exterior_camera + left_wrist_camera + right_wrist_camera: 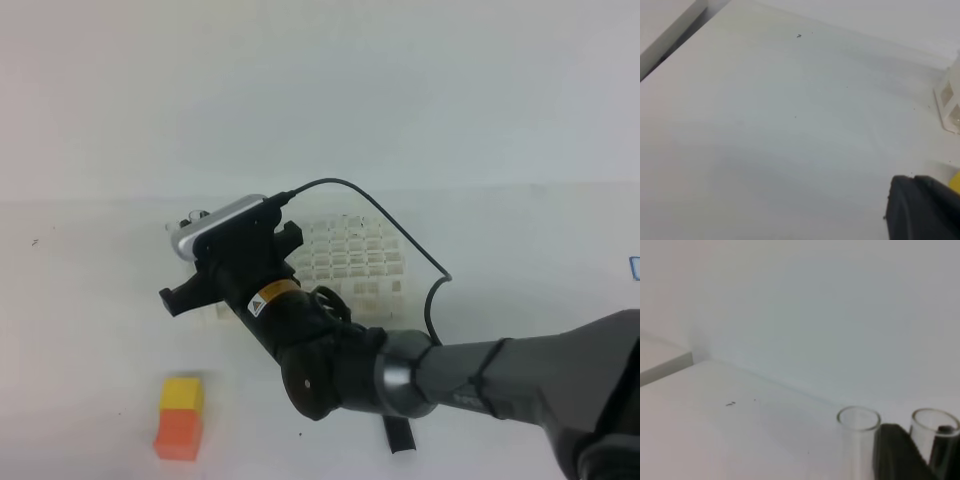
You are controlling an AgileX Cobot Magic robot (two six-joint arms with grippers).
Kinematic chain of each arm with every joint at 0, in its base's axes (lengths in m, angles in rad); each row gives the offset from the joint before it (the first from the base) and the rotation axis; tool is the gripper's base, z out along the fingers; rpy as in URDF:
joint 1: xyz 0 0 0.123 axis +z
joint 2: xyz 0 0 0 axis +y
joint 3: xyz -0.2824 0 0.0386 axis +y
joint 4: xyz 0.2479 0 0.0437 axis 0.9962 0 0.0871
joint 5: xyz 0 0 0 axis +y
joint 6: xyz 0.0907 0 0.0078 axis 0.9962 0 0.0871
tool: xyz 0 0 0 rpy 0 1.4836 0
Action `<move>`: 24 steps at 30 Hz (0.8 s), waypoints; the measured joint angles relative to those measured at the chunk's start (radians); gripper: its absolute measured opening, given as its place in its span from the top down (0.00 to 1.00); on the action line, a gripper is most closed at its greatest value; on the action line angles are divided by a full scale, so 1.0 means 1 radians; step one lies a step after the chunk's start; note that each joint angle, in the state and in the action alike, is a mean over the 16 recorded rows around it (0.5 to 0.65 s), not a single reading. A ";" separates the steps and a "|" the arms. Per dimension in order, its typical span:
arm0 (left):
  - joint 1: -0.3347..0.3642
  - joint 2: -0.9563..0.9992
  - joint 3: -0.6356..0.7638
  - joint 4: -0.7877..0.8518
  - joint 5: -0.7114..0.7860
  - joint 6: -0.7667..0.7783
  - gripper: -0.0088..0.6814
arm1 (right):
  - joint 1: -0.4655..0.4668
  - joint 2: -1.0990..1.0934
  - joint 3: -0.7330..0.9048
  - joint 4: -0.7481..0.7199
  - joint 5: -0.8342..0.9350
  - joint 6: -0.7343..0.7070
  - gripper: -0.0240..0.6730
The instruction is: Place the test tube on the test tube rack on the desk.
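Note:
The white test tube rack stands on the white desk; its corner shows in the left wrist view. My right gripper reaches across to the rack's front left corner. In the right wrist view two clear upright tube mouths show: one test tube sits between a black finger and a dark part at the right edge, the other tube stands just left of that finger. Faint tube tops can just be made out in the exterior view. Of my left gripper only one black finger shows.
A yellow and orange block stands on the desk's front left; its yellow edge shows in the left wrist view. A black tool end lies under the right arm. A wall runs behind the desk.

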 joint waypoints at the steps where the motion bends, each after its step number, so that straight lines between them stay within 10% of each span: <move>1: 0.000 0.000 -0.002 0.000 0.000 0.000 0.99 | 0.001 0.002 0.000 0.002 -0.002 0.000 0.78; 13: 0.000 0.000 -0.002 0.000 -0.001 -0.006 0.99 | 0.009 0.017 -0.004 0.028 -0.008 -0.015 0.76; 24: 0.000 0.000 0.002 0.000 -0.002 -0.006 0.99 | 0.012 -0.002 -0.003 0.041 0.032 -0.045 0.54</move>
